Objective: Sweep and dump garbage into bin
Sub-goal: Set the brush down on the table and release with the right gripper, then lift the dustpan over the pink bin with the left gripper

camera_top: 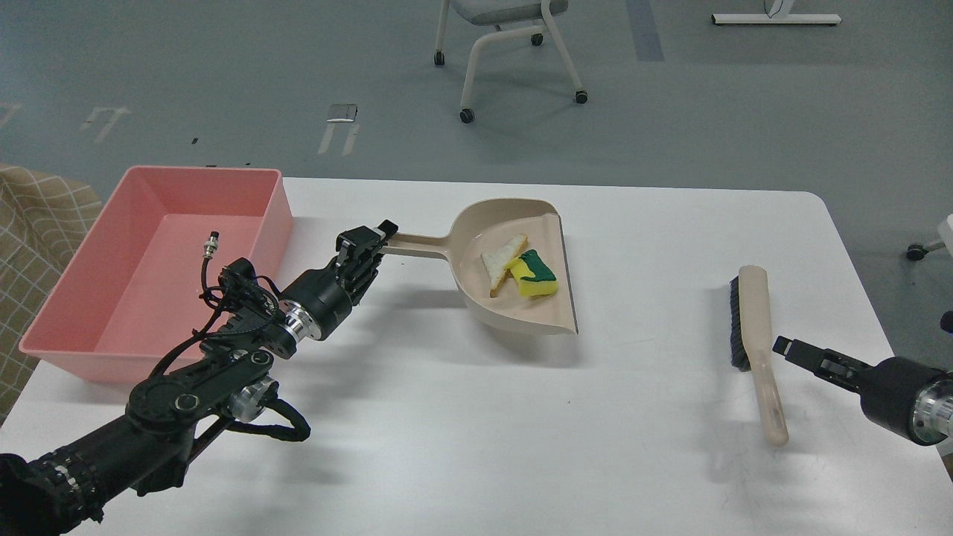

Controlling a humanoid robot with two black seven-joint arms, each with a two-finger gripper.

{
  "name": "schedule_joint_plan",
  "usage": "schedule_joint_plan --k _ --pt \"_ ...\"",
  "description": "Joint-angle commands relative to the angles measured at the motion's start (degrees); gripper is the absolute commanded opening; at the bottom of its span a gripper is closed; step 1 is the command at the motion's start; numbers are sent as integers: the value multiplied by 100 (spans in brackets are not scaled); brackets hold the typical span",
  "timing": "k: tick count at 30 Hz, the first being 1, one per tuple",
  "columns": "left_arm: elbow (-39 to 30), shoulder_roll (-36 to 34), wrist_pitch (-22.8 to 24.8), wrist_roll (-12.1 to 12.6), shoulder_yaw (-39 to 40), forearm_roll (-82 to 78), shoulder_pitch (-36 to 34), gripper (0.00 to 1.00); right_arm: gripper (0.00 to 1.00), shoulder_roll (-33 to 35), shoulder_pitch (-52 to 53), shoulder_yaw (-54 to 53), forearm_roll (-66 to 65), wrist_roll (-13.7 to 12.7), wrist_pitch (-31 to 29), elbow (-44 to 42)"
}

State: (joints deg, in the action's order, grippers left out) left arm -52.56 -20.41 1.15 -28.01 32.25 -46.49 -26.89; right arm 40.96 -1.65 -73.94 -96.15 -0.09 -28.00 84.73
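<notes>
The beige dustpan (521, 298) is lifted a little above the white table, casting a shadow beneath it. In its pan lie the yellow sponge chunk with dark green top (534, 275) and the off-white bread-like wedge (500, 263), touching each other. My left gripper (370, 242) is shut on the dustpan's handle (417, 244). The pink bin (160, 260) stands at the table's left, empty, just left of my left arm. My right gripper (789, 348) hovers just right of the beige brush (758, 350), which lies flat on the table; only one dark finger shows.
The white table (476, 432) has its far edge behind the dustpan and a rounded right corner. A chequered cloth (37, 223) lies left of the bin. A white wheeled chair (506, 45) stands on the grey floor beyond the table.
</notes>
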Motion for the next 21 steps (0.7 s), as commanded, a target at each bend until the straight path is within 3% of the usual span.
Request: schedule_joint_plan --k 1,4,9,12,17,21 --pt "0 -7 0 1 9 8 -1 4 59 -9 6 -304 8 0 0 26" --pt "-8 -16 0 1 9 9 8 4 63 -140 24 -717 17 0 0 43" --pt "-8 -16 -9 1 44 52 8 4 88 -1140 716 -1569 411 0 0 -44" --pt "-17 -33 -9 1 123 201 8 4 94 -1597 1086 -1746 736 0 92 -350" --pt "-271 -156 35 1 544 448 78 3 94 -2117 1483 -1799 1762 26 514 -843" --pt "-685 -288 52 1 826 474 122 3 94 -2153 1483 -1808 3038 35 831 -950"
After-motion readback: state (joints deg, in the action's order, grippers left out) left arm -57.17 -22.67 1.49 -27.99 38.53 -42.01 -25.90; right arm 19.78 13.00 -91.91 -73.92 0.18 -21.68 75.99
